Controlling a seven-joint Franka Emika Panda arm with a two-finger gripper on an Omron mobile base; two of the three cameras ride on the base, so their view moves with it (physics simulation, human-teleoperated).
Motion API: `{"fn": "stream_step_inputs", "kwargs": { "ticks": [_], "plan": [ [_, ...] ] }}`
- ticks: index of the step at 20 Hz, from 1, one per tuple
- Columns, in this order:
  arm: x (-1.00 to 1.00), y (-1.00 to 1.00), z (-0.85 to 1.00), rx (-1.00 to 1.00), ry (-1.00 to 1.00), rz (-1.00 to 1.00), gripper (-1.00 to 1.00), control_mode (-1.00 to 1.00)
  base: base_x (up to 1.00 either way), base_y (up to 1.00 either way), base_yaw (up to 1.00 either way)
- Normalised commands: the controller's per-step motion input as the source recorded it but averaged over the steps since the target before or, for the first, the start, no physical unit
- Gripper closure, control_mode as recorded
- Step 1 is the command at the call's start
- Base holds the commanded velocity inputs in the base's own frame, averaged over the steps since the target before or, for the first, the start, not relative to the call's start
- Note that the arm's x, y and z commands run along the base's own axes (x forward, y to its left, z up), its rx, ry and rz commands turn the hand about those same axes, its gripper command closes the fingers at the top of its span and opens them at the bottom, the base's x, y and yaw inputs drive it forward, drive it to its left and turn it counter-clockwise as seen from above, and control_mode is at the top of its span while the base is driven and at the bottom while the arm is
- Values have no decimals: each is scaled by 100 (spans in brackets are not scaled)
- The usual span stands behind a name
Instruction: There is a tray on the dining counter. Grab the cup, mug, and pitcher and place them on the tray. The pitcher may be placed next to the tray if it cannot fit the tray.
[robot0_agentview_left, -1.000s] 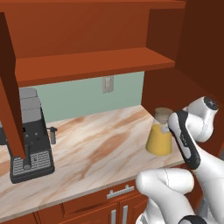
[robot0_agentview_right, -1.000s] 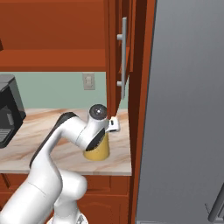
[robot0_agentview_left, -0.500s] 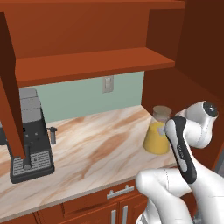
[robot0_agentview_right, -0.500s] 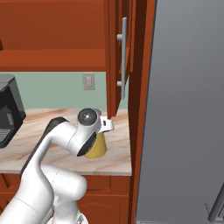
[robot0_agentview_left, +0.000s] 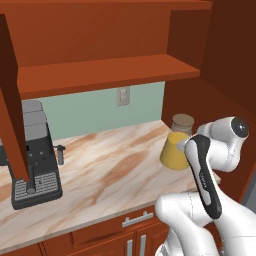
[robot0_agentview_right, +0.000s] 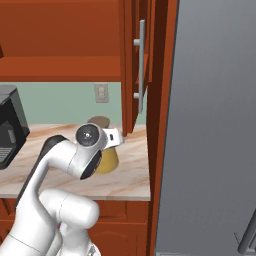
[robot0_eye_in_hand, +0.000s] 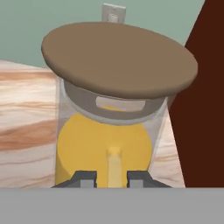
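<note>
The pitcher, clear glass with orange liquid and a round tan lid, fills the hand view just in front of the fingers. My gripper is shut on the pitcher, with a thin orange-tinted handle between its two dark tips. From the base, the pitcher is at the right end of a marbled counter, partly behind my white arm. The right base view has the pitcher partly behind my wrist. The tray, dining counter, cup and mug are out of view.
A black coffee machine stands at the counter's left end. A reddish-brown cabinet wall rises close on the pitcher's right, and a shelf hangs above. An open cabinet door and a tall grey fridge stand to the right.
My arm has swung its wrist back and to the left. The pitcher has shifted slightly left and up with the hand. The grip is unchanged.
</note>
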Motion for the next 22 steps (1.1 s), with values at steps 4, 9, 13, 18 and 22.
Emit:
{"fn": "stream_step_inputs", "kwargs": {
  "ticks": [4, 9, 13, 18, 22],
  "plan": [
    [-17, 1, 53, 0, 0, -4, 100, -100, 0, 0, 0],
    [-28, 1, 54, 0, 0, -4, 100, -100, 0, 0, 0],
    [-36, 0, 37, 0, 0, -1, 100, -100, 0, 0, 0],
    [-33, 4, 25, -1, -2, 0, 100, -100, 0, 0, 0],
    [-34, 16, 4, -4, -7, 0, 100, -100, 0, 0, 0]
  ]
}}
